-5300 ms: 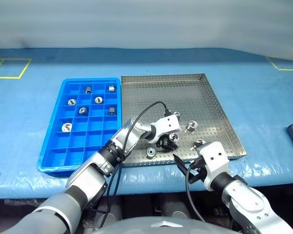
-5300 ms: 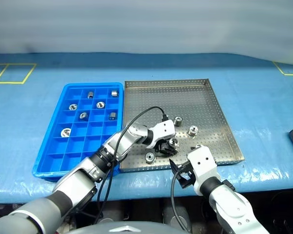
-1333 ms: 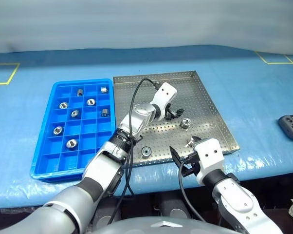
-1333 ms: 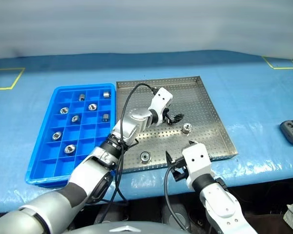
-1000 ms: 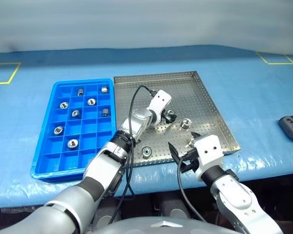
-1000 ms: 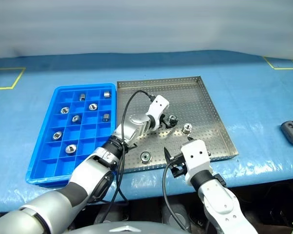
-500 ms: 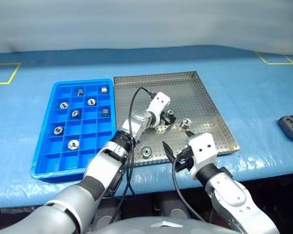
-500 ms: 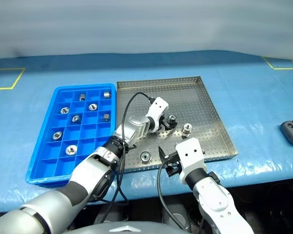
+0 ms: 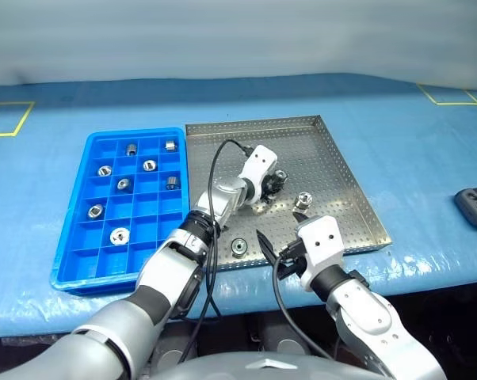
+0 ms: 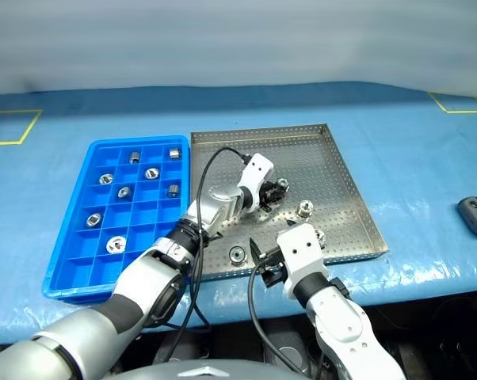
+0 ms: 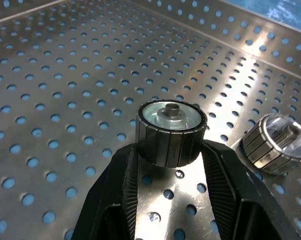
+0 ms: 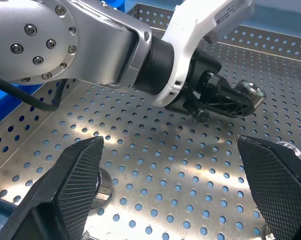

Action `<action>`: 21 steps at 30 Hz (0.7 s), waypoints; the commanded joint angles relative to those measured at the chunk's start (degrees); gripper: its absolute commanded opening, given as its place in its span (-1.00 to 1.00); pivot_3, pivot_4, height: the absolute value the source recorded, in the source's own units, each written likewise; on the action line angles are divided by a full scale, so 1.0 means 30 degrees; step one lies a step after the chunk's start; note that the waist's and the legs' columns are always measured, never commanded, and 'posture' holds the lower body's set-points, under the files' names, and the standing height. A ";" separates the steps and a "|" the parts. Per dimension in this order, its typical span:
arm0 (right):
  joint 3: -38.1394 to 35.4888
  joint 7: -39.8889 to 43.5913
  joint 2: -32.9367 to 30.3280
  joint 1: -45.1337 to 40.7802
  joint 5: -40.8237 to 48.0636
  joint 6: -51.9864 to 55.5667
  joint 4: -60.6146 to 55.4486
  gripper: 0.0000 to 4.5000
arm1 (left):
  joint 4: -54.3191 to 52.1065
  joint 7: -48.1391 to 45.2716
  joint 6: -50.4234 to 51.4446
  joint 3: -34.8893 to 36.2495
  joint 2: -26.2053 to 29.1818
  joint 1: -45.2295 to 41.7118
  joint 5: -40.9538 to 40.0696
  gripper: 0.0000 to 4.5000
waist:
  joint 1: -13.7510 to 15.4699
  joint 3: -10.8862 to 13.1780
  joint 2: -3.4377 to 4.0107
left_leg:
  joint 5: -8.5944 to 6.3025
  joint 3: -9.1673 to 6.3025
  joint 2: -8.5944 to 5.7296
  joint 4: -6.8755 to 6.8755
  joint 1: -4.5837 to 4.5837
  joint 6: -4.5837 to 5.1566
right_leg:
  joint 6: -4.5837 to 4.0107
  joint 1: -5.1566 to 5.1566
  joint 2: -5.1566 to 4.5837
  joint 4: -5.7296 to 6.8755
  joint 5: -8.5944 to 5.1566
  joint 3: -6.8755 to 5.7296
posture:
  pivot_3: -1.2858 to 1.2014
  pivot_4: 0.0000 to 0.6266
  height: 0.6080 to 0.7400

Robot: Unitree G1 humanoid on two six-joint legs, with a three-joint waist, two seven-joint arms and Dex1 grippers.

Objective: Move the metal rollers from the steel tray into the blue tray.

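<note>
my right gripper [image 9: 272, 255] hangs nearest me over the front rim of the steel tray [image 9: 333, 170], its two black fingers [image 12: 75, 175] spread wide apart with nothing between them. just beside it, on the tray's perforated floor near the front edge, lies one roller [image 9: 238, 247] flat on its face. a little farther in and to the right stands another roller [image 9: 303, 199], apart from my arms. beyond the front roller, my left gripper [image 9: 276, 180] reaches in over the middle of the steel tray, and its jaws are clamped tight on a ribbed roller [image 11: 171, 131]; in the left wrist view the fingertips [image 11: 128, 172] press against both sides of that cylinder, its hollow face turned up, and it sits a little above the perforated floor. a further roller [image 11: 277, 145] lies on its side on the floor just beside it in that view. to the left of the steel tray, touching its side, is the blue tray [image 9: 72, 252], with eight rollers [image 9: 120, 234] resting singly in its square compartments, most of them in the far half. both trays sit on a blue table cover [image 9: 413, 142], and at the far right edge of it lies a dark controller [image 9: 475, 204].
</note>
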 commanded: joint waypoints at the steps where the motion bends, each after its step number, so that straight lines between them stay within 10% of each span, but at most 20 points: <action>1: 0.0031 0.0169 0.0045 -0.0303 0.0025 -0.0075 -0.0140 1.00 | -0.3769 -0.0432 0.0862 0.0580 -0.0273 0.0581 -0.0886 -0.29 | -0.0009 0.0000 0.0000 | 0.0000 -0.0001 0.0001 -0.0002 0.0001 0.0000 | 0.0000 0.0000 0.0000 0.0002 0.0000 0.0002 | -0.08 -0.52 1.00; 21: 0.0807 0.5814 -0.1958 -0.7377 0.1405 -0.1134 0.4769 1.00 | -2.2495 -0.0181 0.4794 0.4254 0.6825 0.9303 -0.3903 -0.29 | 0.2355 0.0009 -0.0008 | 0.0003 -0.0010 0.0011 -0.0011 0.0055 -0.0001 | -0.0001 0.0032 0.0026 0.0024 0.0007 0.0017 | 0.22 -0.52 1.00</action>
